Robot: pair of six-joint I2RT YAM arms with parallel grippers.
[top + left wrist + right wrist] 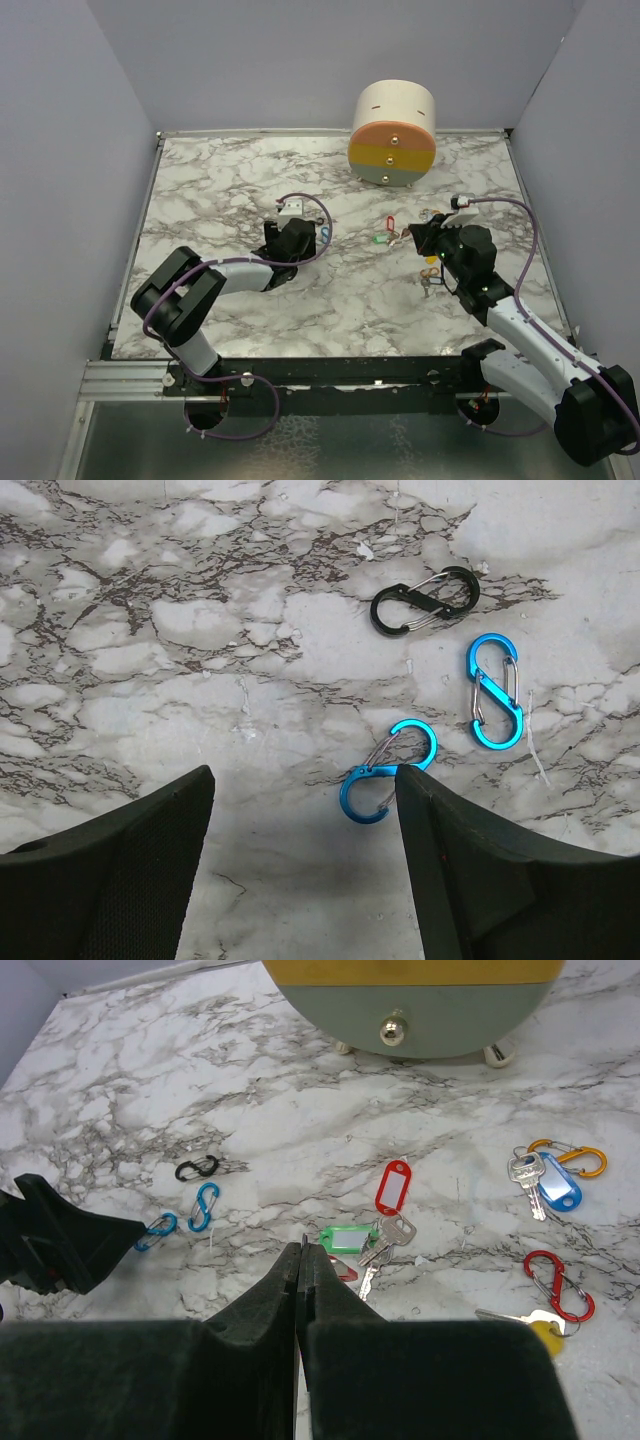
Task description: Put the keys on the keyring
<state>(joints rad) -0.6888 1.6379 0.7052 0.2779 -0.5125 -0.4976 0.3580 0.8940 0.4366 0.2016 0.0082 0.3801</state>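
Keys with plastic tags lie on the marble: green-tagged and red-tagged together, a blue-tagged one on an orange clip, a yellow-tagged one by a red clip. My right gripper hovers near the green tag, shut, with a thin dark sliver poking out between its tips; I cannot tell what it is. My left gripper stands open low over the table, a blue keyring clip lying against its right finger. A second blue clip and a black one lie beyond.
A round cabinet with drawer knobs stands on small feet at the back, beyond the keys. Grey walls close in the table on three sides. In the top view the two grippers face each other across the keys.
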